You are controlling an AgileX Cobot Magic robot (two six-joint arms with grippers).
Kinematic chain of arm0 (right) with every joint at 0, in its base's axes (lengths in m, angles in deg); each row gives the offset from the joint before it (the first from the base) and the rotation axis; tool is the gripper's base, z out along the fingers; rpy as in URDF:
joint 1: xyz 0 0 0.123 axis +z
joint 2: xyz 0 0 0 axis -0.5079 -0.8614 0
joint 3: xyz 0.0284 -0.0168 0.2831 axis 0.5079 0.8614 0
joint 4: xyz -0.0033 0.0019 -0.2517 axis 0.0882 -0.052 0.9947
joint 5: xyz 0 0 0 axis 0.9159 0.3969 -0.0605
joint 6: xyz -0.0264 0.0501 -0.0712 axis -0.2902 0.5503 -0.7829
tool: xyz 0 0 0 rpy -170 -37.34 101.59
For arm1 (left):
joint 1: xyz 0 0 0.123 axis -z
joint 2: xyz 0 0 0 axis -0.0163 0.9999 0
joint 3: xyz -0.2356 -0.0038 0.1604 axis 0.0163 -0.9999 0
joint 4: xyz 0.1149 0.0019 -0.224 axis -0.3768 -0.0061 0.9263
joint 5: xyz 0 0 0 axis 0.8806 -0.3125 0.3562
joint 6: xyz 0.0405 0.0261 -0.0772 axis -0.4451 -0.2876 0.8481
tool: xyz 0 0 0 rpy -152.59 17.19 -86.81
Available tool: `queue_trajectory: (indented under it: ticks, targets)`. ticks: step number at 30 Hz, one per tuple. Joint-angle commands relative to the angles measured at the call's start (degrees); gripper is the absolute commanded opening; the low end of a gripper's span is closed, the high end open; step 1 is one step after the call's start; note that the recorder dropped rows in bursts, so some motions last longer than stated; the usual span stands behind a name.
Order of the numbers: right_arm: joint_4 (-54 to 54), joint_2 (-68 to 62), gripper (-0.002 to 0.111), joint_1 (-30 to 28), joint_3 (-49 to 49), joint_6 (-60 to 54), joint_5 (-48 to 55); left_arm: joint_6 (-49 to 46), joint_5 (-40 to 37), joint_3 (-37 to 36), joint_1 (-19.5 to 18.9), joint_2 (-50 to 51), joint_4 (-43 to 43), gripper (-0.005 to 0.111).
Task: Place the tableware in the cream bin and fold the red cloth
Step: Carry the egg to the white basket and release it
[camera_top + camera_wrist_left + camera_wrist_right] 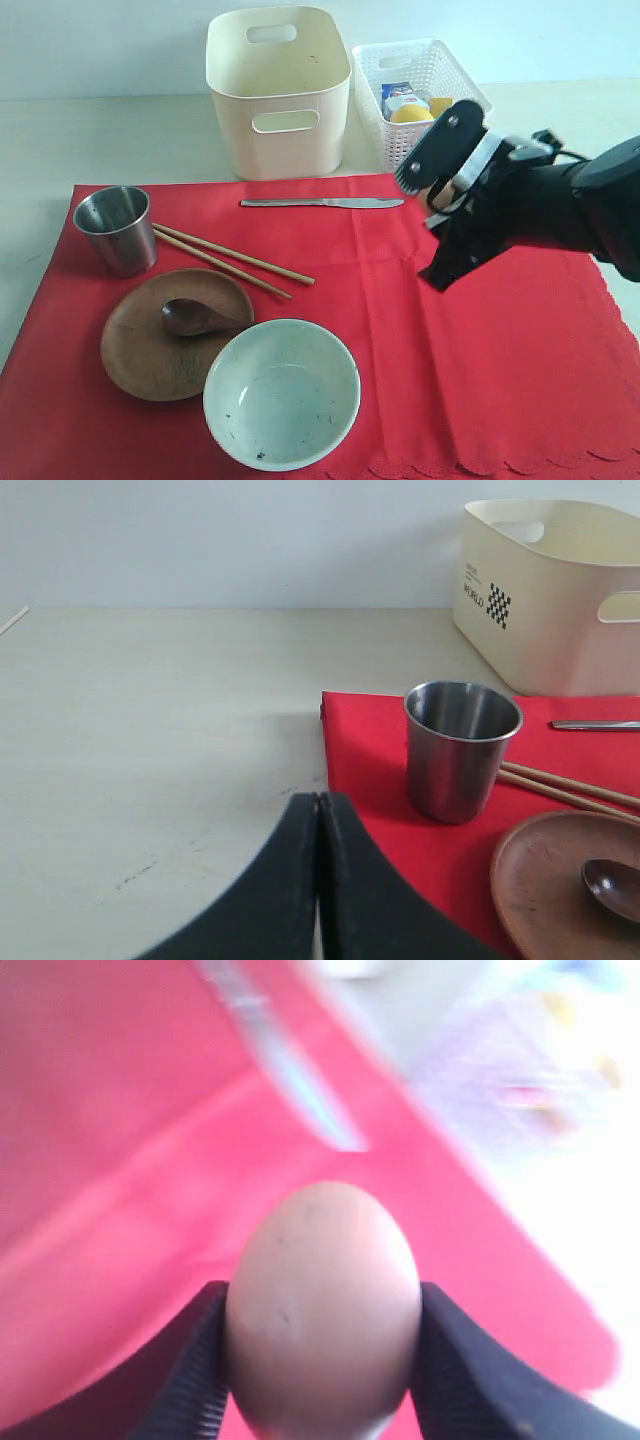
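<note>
Six tableware pieces: all on the red cloth (500,380), none in the cream bin (280,125) yet.
Left gripper (318,880): near left, over bare table just beside the cloth's left edge; fingers pressed together, nothing between.
Near edge: large pale bowl (281,393), middle; round brown wooden plate (130,372) just left of it, dark wooden spoon (195,318) lying on the plate.
Further in: pair of wooden chopsticks (232,260) slanting between plate and steel cup (115,230); cup upright, far left on the cloth.
Right gripper (322,1370): raised over the cloth's right half, jaws part-closed, clamped on an egg (320,1260).
Far edge of cloth: metal table knife (320,203), flat, just before the bin.
Beyond cloth: cream bin upright, far middle; white lattice basket (420,60) just right of it, food inside.
Step in hand: probably clearing the egg away before any tableware.
Next move: carry far and right to above the lattice basket, gentle hold, low release among the food.
</note>
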Motion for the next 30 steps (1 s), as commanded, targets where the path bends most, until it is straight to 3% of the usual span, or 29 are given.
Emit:
queue_trajectory:
  ticks: [1,15,24,30]
  targets:
    - [0.9,1.4,0.000,-1.4,-3.9,2.6,-7.7,0.1,0.3,-0.2,-0.1,-0.3,-0.4,0.000]
    - [0.6,-16.5,0.000,-10.3,-31.7,4.3,-5.4,0.1,0.3,-0.2,-0.1,-0.3,-0.4,0.000]
    - [0.2,-32.5,0.000,-13.6,-46.6,14.2,-5.8,0.1,0.3,-0.2,-0.1,-0.3,-0.4,0.000]
    - [-0.1,-38.5,0.000,-13.6,-51.5,22.2,-7.4,0.1,0.3,-0.2,-0.1,-0.3,-0.4,0.000]
